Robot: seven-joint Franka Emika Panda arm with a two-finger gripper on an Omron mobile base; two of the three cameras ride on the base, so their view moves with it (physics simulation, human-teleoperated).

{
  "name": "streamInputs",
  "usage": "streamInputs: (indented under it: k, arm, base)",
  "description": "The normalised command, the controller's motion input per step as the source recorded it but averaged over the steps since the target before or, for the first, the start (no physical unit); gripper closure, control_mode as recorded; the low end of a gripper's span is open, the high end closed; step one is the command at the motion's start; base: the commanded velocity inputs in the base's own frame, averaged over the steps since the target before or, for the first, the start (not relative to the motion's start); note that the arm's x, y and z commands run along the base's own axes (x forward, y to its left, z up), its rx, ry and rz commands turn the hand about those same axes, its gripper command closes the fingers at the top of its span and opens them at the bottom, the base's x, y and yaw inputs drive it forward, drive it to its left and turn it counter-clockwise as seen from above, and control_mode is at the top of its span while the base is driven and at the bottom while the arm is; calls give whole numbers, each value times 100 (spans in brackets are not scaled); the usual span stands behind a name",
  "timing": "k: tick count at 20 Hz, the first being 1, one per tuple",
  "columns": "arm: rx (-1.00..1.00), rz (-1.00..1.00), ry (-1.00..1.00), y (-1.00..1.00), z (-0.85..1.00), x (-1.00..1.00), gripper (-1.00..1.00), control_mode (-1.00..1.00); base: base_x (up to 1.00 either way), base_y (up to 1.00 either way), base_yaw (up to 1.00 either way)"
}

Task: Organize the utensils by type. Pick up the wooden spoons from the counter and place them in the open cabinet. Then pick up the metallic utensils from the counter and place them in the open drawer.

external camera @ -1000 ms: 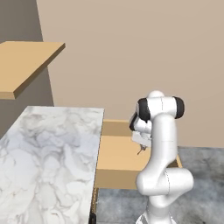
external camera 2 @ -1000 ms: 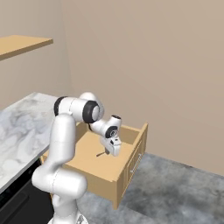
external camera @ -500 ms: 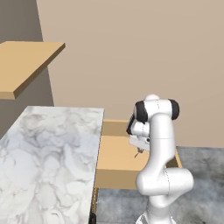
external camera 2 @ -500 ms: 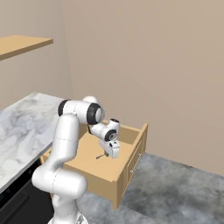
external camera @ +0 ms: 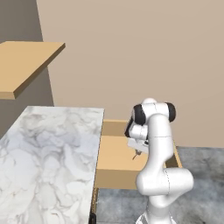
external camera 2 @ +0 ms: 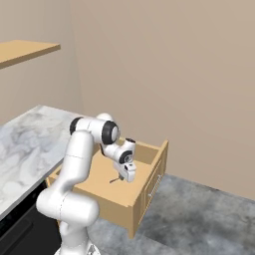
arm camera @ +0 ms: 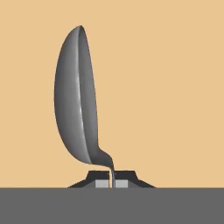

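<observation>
The gripper (arm camera: 112,180) is clamped on the thin stem of a silver spoon (arm camera: 78,96), whose bowl juts straight out beyond its fingertips. Below the gripper lies the open drawer (external camera: 114,154), beside the marble desk (external camera: 48,148), near a beige wall (external camera 2: 189,74).

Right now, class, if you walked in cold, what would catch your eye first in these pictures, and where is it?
First, the white arm bent over the open drawer, with its gripper low above the drawer floor. In the hand view a silver spoon looms large against the tan wood, its thin handle pinched in the shut gripper. The marble counter lies to the arm's left, under a wooden shelf.
</observation>
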Motion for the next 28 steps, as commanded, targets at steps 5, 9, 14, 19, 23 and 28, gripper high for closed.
streamInputs:
  k: [5,9,14,19,23,28]
  arm:
    - [0,0,0,3,-13,11,-100,-100]
    - [0,0,1,0,10,1,-100,-100]
    - [0,0,2,0,44,0,-100,-100]
    - [0,0,0,0,72,-13,-100,-100]
    - [0,0,3,0,71,-31,-100,-100]
    - [0,7,0,0,68,-46,-100,-100]
  base:
    - [0,0,0]
    - [0,0,0]
    - [0,0,0]
    - [0,0,0]
    - [0,0,0]
    - [0,0,0]
